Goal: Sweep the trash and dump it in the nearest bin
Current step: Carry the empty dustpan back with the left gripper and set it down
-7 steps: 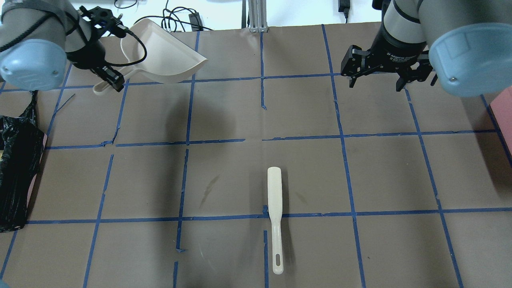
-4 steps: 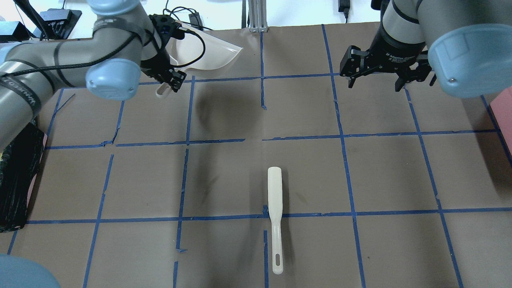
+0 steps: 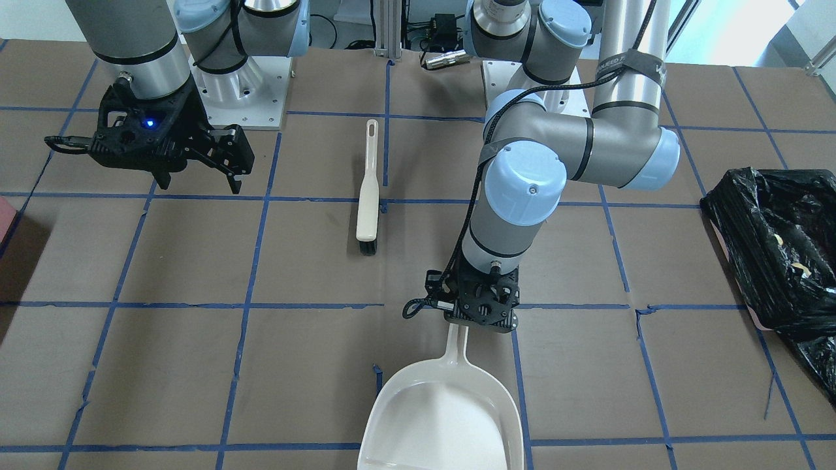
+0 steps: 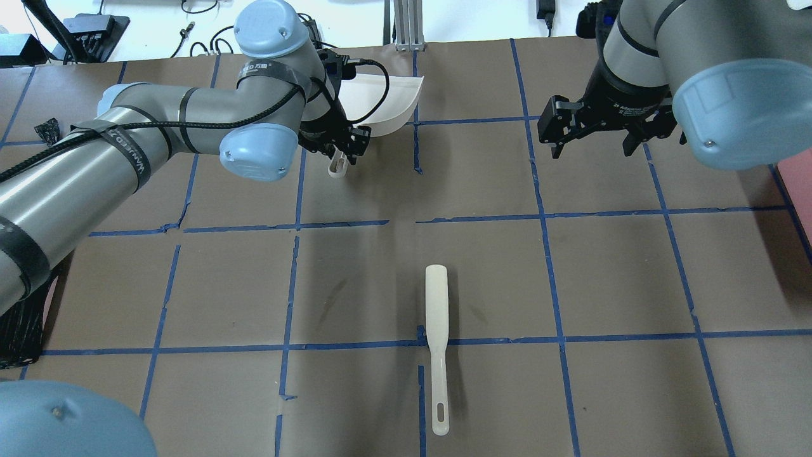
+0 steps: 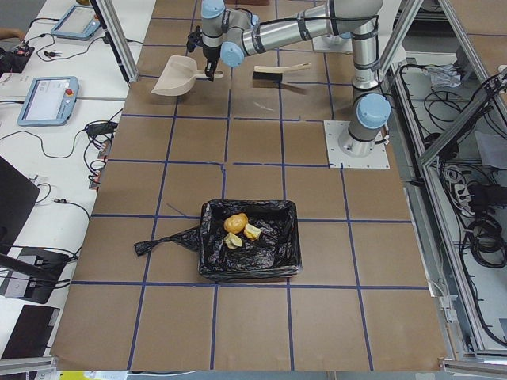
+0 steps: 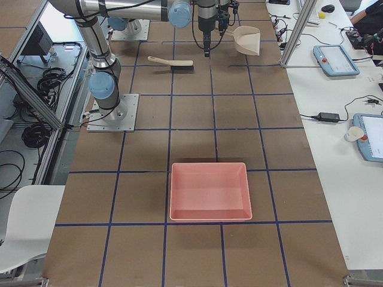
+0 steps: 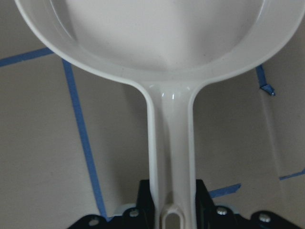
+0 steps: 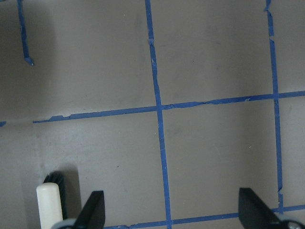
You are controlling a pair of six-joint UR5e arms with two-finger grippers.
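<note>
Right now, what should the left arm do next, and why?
Probably set the dustpan down and let go: it looks empty, the trash already lies in the bin, and the left gripper grips its handle.

You get bright, even light from above in every view. Soft, blurred shadows fall on the brown table [image 4: 609, 273] beneath the arms, and the top left of the right wrist view is darkest. The white dustpan [image 7: 169, 57] shows slight glare along its handle. The bin [image 3: 744, 215] liner glints. The side views give little fine detail.
</note>
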